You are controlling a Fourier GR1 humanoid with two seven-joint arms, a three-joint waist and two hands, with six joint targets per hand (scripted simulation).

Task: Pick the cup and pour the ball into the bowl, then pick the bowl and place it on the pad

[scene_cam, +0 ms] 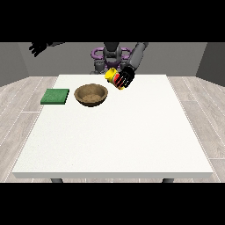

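Yellow cup (112, 76) held tilted above the white table (132, 132), mouth turned toward the brown bowl (91, 95), wrapped by the curled fingers of the hand at the view's right (125, 78). Sat up and to the right of the bowl, clear of its rim. Green pad (55, 96) lay just left of the bowl. Hand at the view's left (38, 47) raised high off the table's far corner, fingers spread.
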